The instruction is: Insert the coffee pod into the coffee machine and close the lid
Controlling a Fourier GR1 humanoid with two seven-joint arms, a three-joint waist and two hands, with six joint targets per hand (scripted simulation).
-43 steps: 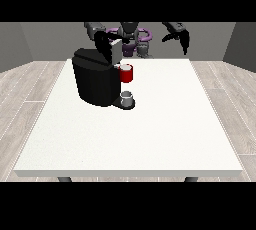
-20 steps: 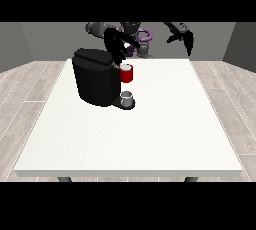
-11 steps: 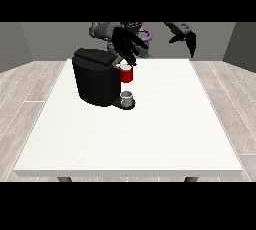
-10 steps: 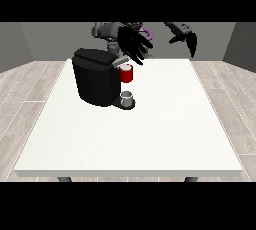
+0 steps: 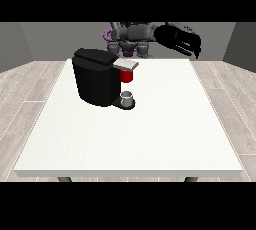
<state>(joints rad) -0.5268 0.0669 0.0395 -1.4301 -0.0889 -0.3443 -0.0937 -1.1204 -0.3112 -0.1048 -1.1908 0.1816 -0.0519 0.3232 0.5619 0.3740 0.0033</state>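
The black coffee machine (image 5: 97, 76) stands on the white table (image 5: 150, 134), left of the middle. A light grey lid (image 5: 127, 64) lies flat at its front top, over a red thing at the machine (image 5: 127, 76). A small grey thing (image 5: 127, 98) sits on the machine's base below. The hand at the view's right (image 5: 179, 39) hangs in the air above the table's far right edge, well away from the machine, with its fingers relaxed and holding nothing. No hand shows at the view's left. The pod does not plainly show.
The robot's grey and purple torso (image 5: 131, 36) stands behind the table's far edge. Wooden floor surrounds the table on both sides.
The hand at the view's left, which was over the machine's front top, has swung to the view's right, in front of the other hand. A grey lid now lies flat over the red thing. The other hand barely moved.
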